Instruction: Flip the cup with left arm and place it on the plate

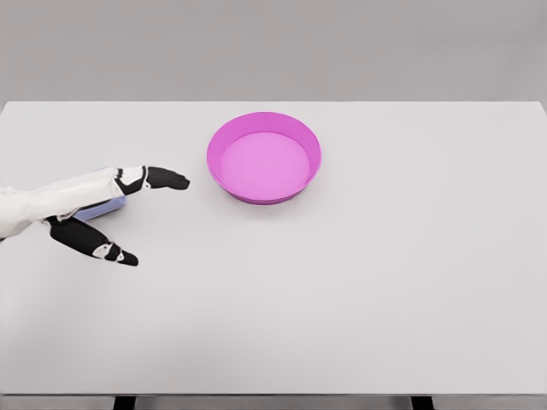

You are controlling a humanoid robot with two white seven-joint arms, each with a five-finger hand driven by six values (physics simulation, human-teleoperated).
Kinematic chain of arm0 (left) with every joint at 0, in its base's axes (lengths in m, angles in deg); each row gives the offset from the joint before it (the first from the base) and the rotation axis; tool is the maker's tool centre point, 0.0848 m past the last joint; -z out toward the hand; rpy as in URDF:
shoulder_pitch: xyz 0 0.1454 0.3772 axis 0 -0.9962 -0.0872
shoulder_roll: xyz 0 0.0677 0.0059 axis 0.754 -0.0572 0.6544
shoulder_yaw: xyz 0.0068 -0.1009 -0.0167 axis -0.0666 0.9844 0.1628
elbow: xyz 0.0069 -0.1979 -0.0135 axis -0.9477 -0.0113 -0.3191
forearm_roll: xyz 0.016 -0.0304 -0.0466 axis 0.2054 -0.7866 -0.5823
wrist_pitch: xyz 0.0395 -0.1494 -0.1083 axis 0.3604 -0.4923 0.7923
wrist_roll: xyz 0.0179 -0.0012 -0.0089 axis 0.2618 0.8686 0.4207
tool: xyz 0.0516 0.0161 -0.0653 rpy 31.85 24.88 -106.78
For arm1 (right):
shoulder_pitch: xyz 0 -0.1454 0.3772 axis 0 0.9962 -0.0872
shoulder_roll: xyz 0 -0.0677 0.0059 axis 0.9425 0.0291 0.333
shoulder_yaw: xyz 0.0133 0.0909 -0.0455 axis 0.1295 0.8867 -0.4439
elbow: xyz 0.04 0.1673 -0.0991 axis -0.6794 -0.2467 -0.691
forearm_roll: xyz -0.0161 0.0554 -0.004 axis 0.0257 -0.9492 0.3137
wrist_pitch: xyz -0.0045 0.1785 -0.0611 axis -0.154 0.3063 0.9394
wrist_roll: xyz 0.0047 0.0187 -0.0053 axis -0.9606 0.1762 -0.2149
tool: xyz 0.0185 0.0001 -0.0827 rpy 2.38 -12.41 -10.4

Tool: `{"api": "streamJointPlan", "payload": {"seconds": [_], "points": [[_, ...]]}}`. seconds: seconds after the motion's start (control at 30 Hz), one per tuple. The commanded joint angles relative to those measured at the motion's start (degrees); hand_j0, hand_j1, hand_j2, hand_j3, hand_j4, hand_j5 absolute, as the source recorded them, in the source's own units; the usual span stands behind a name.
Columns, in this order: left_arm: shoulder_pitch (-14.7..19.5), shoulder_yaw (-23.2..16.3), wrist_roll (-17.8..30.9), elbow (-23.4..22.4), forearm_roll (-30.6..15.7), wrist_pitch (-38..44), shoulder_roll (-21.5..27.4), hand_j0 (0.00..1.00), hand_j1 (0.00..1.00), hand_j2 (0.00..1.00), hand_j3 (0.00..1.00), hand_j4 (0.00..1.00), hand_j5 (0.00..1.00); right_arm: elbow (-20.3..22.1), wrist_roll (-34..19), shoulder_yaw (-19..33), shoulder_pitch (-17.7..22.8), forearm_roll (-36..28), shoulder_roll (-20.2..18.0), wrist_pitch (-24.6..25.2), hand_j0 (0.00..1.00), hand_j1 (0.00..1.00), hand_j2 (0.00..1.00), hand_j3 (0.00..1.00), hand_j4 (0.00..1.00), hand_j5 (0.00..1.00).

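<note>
**Left robot hand at the cup, grasp not yet made**

At 9 o'clock on the white surface (359, 290), the left robot hand (109, 213) comes in from the left edge. Its fingers (158, 179) are stretched out toward 3 o'clock and its thumb (96, 244) points down toward 5 o'clock, so the hand is wide open and holds nothing that I can see. Between the fingers and the thumb, a small pale blue piece of the cup (104, 207) shows. The hand covers most of it, so I cannot tell if the cup stands upside down or lies on its side, or if the palm touches it already.

Further right, toward 12 o'clock from the middle of the surface, stands the plate (264, 195). It is pink with a raised rim, it is empty, and it is well apart from the hand. The right arm is not in view.

By my judgement the step in hand is the reach to the cup. The next move calls for closing the fingers and thumb around the cup firmly, then lifting, turning the wrist so the opening faces up, and carrying it toward 2 o'clock to the plate.
</note>
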Motion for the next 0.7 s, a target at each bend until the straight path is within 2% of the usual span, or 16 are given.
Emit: {"api": "streamJointPlan", "payload": {"seconds": [0.0,0.2,0.23,0.4,0.53,0.57,0.6,0.63,0.67], "points": [[0.0,-0.3,0.0,0.0,-0.4,0.2,0.0,1.00,1.00,1.00,1.00,1.00,1.00,0.1,0.0,-0.6,0.0,0.3,0.0,0.0,1.00,1.00,1.00,1.00,1.00,1.00],[0.2,-0.2,0.0,0.1,-0.7,0.2,1.0,1.00,1.00,1.00,1.00,1.00,1.00,-0.1,0.1,0.2,1.3,0.0,0.0,0.1,1.00,1.00,1.00,1.00,1.00,1.00],[0.1,-0.2,0.0,0.1,-1.0,0.2,2.4,1.00,1.00,1.00,1.00,1.00,1.00,-0.2,0.0,0.2,1.3,0.0,0.0,0.1,1.00,1.00,1.00,1.00,1.00,1.00],[1.8,-0.3,0.0,-1.0,-8.6,0.2,3.9,1.00,1.00,1.00,1.00,1.00,1.00,-0.2,0.1,0.2,1.3,0.0,0.0,0.1,1.00,1.00,1.00,1.00,1.00,1.00],[2.5,0.0,0.0,-1.1,-8.7,0.2,3.4,1.00,1.00,1.00,1.00,1.00,1.00,-0.2,0.1,0.2,1.3,0.0,0.0,0.1,1.00,1.00,1.00,1.00,1.00,1.00],[3.0,0.2,-0.3,-0.9,-8.2,2.1,3.2,1.00,1.00,1.00,1.00,1.00,1.00,-0.2,0.0,0.2,1.3,0.0,0.0,0.1,1.00,1.00,1.00,1.00,1.00,1.00],[3.2,0.9,-5.0,-0.7,-8.0,10.0,3.2,1.00,1.00,1.00,1.00,1.00,1.00,-0.2,0.0,0.2,1.3,0.0,0.0,0.1,1.00,1.00,1.00,1.00,1.00,1.00],[3.3,0.9,-5.4,-0.7,-7.8,15.4,3.3,1.00,1.00,1.00,1.00,1.00,1.00,-0.2,0.0,0.2,1.3,0.0,0.0,0.1,1.00,1.00,1.00,1.00,1.00,1.00],[3.3,0.9,-5.4,-0.8,-5.7,21.4,3.3,1.00,1.00,1.00,1.00,1.00,1.00,-0.2,0.0,0.2,1.3,0.0,0.0,0.1,1.00,1.00,1.00,1.00,1.00,1.00]]}}
